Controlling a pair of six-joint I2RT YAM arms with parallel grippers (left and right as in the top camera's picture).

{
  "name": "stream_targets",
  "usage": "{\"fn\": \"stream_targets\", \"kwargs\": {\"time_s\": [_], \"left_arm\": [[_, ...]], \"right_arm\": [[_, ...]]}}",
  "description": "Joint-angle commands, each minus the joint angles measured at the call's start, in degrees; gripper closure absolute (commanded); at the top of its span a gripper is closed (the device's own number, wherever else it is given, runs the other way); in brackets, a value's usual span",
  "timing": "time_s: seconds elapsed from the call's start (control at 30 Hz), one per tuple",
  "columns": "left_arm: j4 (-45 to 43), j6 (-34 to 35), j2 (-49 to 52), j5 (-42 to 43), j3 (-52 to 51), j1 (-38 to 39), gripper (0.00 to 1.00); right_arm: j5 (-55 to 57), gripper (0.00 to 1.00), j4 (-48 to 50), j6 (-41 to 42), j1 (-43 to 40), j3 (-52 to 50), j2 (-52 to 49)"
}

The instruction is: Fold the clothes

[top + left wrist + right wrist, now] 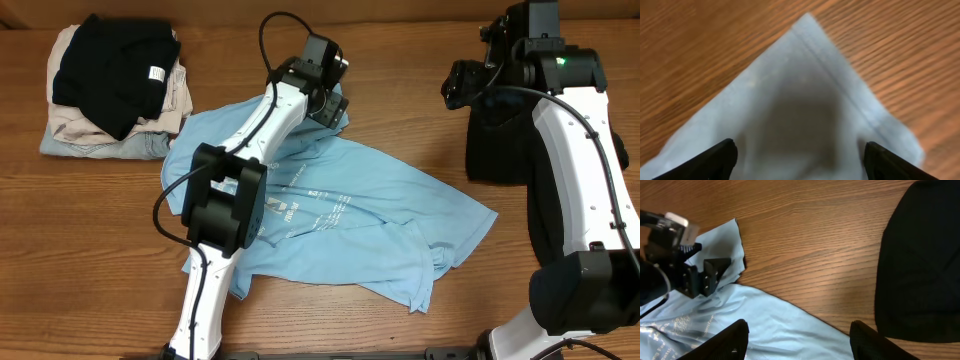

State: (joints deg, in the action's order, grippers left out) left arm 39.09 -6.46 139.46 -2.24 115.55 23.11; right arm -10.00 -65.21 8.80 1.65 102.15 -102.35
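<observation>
Looking down from overhead: finding the light blue T-shirt [370, 200] lying rumpled across the middle of the counter [400, 50], white print facing up, with its far corner reaching under the left hand [332, 102] at the top of the cloth. Also noting the right hand [462, 85] hanging over bare wood well apart from the shirt, just beside the top left edge of the loose black garment [500, 150], and a stack of folded pieces [110, 90] sitting at the far left. Moving to the left wrist view: seeing the pointed shirt corner [810, 100] lying flat on the wood [715, 40], directly ahead of and between the spread fingertips [715, 160] of the left hand [800, 160], jaws standing wide and gripping nothing. Moving to the right wrist view: seeing the right hand [800, 340] standing wide too, holding nothing, poised over the shirt's edge [765, 325] and bare counter [815, 245], with the black garment [920, 265] lying off to its right, apart from both fingers, and the left hand [710, 275] sitting on the shirt corner at the left.
</observation>
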Motion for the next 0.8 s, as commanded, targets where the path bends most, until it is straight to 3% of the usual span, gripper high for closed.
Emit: {"fn": "stream_targets", "kwargs": {"time_s": [0.0,0.17,0.47,0.53,0.63,0.67,0.77], "left_arm": [[-0.55,-3.52,1.66,0.42,0.92,0.31,0.12],[-2.23,-6.51,2.23,1.86,0.92,0.59,0.06],[-0.74,-8.24,4.90,6.29,0.92,0.61,0.09],[-0.31,-8.59,5.25,7.02,0.92,0.66,0.18],[0.15,-8.76,6.19,6.71,0.92,0.66,0.55],[0.33,-8.79,6.45,6.69,0.92,0.66,0.62],[1.22,-8.72,7.19,6.03,0.92,0.57,0.69]], "right_arm": [[0.52,0.31,0.13,0.00,0.26,-0.31,0.31],[0.52,0.31,0.17,0.02,0.26,-0.31,0.31],[0.52,0.31,0.42,0.02,0.26,-0.31,0.31],[0.52,0.31,0.39,0.00,0.26,-0.31,0.31],[0.52,0.31,0.39,0.00,0.26,-0.31,0.31],[0.52,0.31,0.39,0.00,0.26,-0.31,0.31],[0.52,0.31,0.35,0.00,0.26,-0.31,0.31]]}}
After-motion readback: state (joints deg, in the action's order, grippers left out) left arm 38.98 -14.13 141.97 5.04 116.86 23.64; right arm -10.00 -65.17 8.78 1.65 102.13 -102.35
